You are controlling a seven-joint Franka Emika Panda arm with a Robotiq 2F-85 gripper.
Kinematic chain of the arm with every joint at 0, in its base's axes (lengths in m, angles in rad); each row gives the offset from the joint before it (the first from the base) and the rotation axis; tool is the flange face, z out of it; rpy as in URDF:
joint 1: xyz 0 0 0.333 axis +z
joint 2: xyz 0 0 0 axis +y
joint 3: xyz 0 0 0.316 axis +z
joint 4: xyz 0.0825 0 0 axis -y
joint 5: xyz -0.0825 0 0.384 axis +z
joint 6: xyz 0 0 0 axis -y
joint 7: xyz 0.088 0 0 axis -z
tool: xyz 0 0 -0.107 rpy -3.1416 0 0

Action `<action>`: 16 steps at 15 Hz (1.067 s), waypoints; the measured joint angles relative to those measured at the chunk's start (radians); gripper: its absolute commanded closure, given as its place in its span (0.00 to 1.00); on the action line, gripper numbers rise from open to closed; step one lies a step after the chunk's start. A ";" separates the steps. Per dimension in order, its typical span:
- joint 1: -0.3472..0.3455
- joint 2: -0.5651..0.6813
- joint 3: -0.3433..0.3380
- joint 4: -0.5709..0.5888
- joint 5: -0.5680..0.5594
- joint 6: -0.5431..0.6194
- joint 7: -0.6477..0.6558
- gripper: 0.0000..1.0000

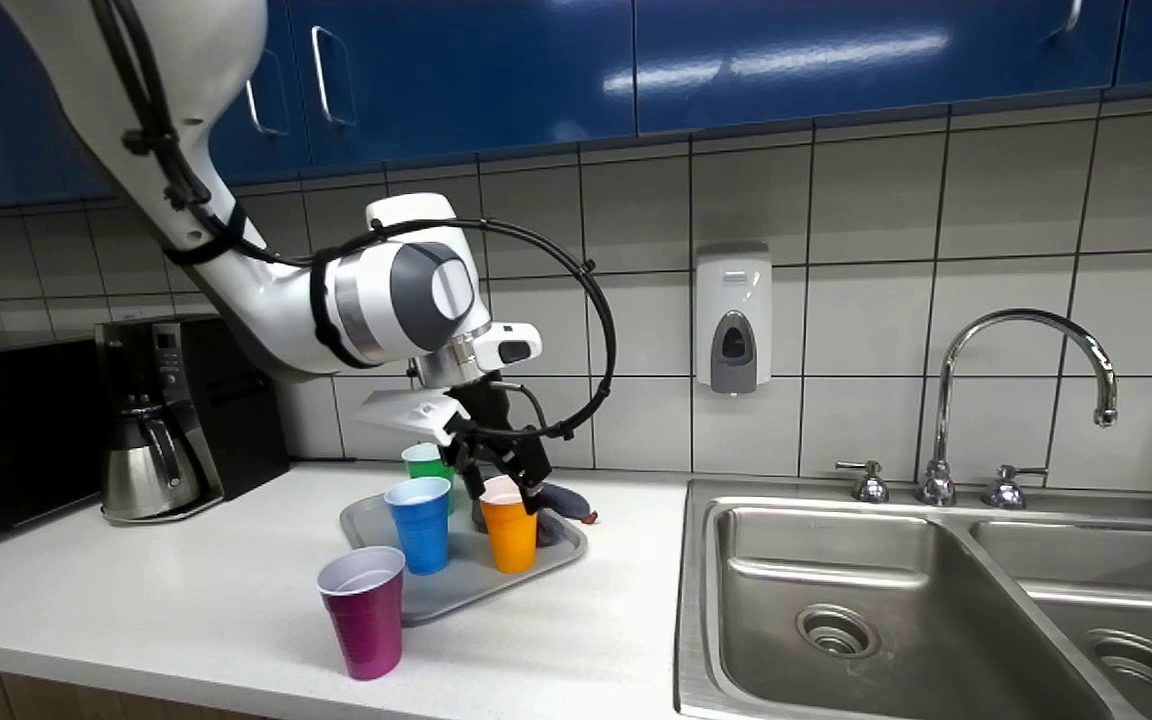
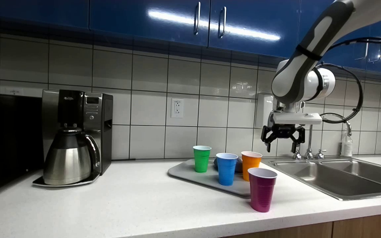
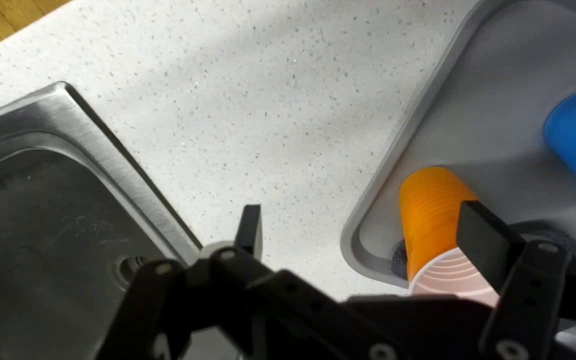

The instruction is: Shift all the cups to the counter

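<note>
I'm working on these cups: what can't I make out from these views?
Green cup: in an exterior view, lower part mostly behind the blue cup.
Blue cup: in the wrist view, rim cut off by the right edge.
Orange cup: in the wrist view, rim partly covered by the gripper.
Dark grey item: in an exterior view, partly behind the blue and orange cups; identity unclear.

Glare on cabinets (image 2: 164, 29); soft shadows on counter (image 3: 268, 125).

exterior views: both set back in front of counter (image 2: 127, 205), facing tiled wall (image 1: 751, 430) | overlap: four cups (image 1: 422, 530), tray (image 2: 183, 170), sink (image 1: 701, 580) | wrist view: closest, looking down on tray and sink
</note>
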 measured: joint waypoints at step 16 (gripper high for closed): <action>0.133 0.326 -0.091 0.314 -0.046 0.009 0.255 0.00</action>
